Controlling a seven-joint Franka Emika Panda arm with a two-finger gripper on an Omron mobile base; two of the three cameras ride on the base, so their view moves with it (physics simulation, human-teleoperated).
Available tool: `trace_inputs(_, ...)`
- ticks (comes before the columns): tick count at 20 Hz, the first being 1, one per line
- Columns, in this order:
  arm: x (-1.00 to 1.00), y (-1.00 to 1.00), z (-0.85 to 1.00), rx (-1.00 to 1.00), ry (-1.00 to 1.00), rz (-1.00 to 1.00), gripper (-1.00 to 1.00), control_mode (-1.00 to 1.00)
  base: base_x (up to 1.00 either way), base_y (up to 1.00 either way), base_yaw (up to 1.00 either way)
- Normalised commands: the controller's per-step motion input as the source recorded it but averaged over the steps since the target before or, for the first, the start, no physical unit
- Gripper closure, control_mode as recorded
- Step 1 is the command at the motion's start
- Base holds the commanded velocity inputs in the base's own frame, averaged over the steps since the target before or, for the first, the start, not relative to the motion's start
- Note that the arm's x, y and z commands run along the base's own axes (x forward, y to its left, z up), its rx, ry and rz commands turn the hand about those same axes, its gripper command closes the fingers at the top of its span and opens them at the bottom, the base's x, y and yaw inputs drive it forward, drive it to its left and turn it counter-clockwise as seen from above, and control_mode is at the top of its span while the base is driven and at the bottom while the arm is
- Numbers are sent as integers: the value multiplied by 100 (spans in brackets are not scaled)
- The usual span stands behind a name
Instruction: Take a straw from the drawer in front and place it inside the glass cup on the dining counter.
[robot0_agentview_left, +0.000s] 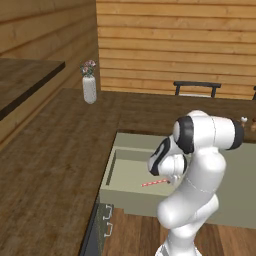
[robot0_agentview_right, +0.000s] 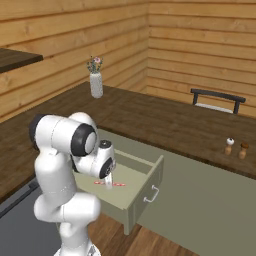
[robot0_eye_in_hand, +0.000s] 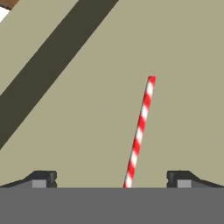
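Observation:
The drawer (robot0_agentview_left: 111, 170) (robot0_agentview_right: 150, 187) stands pulled out of the pale green base under the dark wood dining counter (robot0_agentview_left: 60, 150) (robot0_agentview_right: 165, 120). A thin red-and-white striped straw (robot0_agentview_left: 155, 183) (robot0_agentview_right: 117, 184) (robot0_eye_in_hand: 141, 127) lies flat on the drawer floor. My gripper (robot0_agentview_right: 107, 183) (robot0_eye_in_hand: 111, 179) hangs pointing down into the drawer just above the straw, open, with the straw's middle between its two fingertips and not touched. In the left base view the arm hides the fingers. The glass cup is out of view.
A white vase with flowers (robot0_agentview_left: 89, 85) (robot0_agentview_right: 96, 82) stands at the counter's far corner. Two small shakers (robot0_agentview_right: 235, 148) sit on the counter to the right. A dark chair back (robot0_agentview_left: 196, 87) (robot0_agentview_right: 217, 100) rises behind the counter. A grey panel (robot0_agentview_left: 97, 225) lies left of the drawer.

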Motion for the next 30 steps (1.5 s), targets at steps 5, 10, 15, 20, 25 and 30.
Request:
trace_inputs(5, 34, 0, -32, 0, 1, 0, -100, -100, 0, 0, 0)
trace_inputs(10, 39, 0, -30, 0, 5, 0, -100, -100, 0, 0, 0)
trace_inputs(15, 22, 0, -35, 0, 1, 0, -100, -100, 0, 0, 0)
trace_inputs(20, 29, 0, -38, 0, 2, 0, -100, -100, 0, 0, 0)
trace_inputs(25, 28, 0, -42, 0, 3, 0, -100, -100, 0, 0, 0)
trace_inputs(30, 14, -3, -44, 0, 0, 0, 100, -100, 0, 0, 0)
